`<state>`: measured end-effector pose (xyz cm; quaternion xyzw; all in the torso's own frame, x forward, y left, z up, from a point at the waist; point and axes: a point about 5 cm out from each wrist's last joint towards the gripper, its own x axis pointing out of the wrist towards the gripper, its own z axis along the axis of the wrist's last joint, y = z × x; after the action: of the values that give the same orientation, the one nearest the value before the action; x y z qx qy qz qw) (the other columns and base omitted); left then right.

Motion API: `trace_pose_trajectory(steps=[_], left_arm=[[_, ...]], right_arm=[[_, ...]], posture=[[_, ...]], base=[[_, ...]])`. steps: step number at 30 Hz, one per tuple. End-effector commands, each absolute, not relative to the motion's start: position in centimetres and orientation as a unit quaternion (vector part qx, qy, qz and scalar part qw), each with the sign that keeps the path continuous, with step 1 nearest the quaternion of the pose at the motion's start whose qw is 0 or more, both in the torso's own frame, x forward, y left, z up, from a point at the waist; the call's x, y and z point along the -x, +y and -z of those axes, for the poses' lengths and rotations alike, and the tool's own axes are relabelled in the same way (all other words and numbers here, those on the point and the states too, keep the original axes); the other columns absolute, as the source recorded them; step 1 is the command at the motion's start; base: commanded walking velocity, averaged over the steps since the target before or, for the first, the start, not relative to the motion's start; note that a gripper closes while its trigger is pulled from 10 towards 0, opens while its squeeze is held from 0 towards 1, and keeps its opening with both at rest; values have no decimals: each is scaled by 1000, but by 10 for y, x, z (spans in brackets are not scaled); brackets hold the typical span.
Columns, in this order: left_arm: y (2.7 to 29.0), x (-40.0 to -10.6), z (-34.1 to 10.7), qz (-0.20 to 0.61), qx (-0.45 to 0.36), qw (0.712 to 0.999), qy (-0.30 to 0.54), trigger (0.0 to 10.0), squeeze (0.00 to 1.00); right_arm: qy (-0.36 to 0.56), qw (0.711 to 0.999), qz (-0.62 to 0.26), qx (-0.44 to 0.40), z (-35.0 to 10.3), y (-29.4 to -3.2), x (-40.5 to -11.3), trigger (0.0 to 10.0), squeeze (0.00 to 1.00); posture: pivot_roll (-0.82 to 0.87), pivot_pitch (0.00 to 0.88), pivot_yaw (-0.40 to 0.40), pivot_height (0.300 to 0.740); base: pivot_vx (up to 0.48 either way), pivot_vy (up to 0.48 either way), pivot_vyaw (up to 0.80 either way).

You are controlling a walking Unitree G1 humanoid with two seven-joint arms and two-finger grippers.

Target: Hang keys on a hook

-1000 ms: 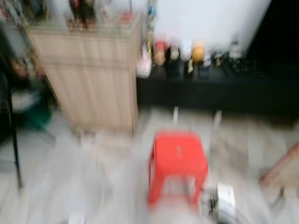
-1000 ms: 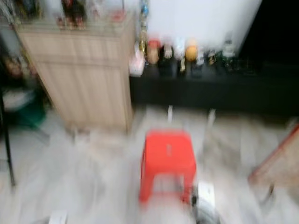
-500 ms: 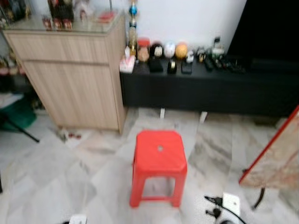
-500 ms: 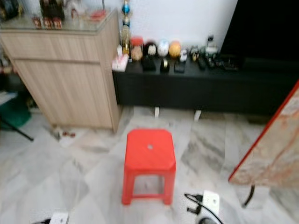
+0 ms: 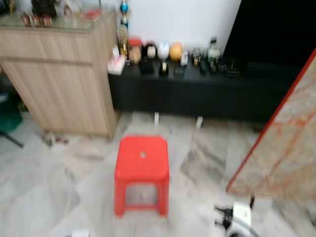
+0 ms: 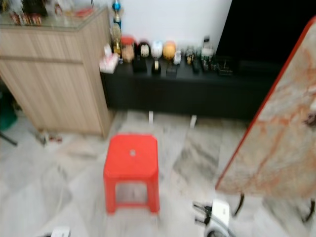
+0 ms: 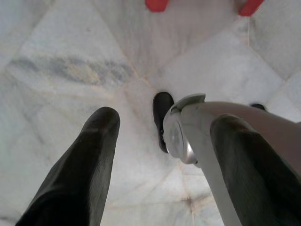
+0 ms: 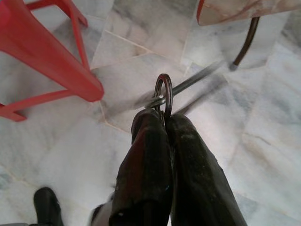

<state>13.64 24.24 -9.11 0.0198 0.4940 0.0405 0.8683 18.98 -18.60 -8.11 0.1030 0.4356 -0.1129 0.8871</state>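
In the right wrist view my right gripper (image 8: 164, 120) is shut on a dark metal key ring (image 8: 163, 92). The keys (image 8: 197, 77) hang from the ring over the marble floor, blurred as they swing. A red plastic stool (image 8: 42, 52) is close beside that hand. My left gripper (image 7: 167, 122) points down at the floor with its two black fingers (image 7: 89, 155) wide apart and nothing between them; my own leg and foot lie below it.
The red stool (image 5: 142, 168) stands on the floor straight ahead. Behind it are a wooden cabinet (image 5: 59, 79) on the left and a low black bench (image 5: 197, 91) lined with trinkets. A red-edged marble table (image 5: 281, 143) juts in at the right, my white right arm (image 5: 239, 215) below it.
The whole picture has slid left, so the camera has turned right. The marble table now takes up much more of the right side. The stool itself has not moved.
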Motion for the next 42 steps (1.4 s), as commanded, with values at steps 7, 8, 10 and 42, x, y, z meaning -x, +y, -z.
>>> trace_pose_trajectory(steps=[7,8,10,42], left_arm=[[238,-134,93,-35,-13,866,499,10000,0],[237,-135,93,-35,-13,866,498,10000,0],[237,-135,93,-35,-13,866,498,10000,0],[237,-137,93,-31,-13,867,497,10000,0]], right_arm=[[434,886,128,-99,80,-197,-189,10000,0],[434,886,128,-100,80,-197,-189,10000,0],[434,886,128,-100,80,-197,-189,10000,0],[426,887,140,-107,79,-197,-191,10000,0]], posture=[[8,0,-60,740],[8,0,-60,740],[8,0,-60,740],[-5,0,-51,740]], base=[[0,-310,0],[0,-322,0],[0,-321,0],[0,-333,0]])
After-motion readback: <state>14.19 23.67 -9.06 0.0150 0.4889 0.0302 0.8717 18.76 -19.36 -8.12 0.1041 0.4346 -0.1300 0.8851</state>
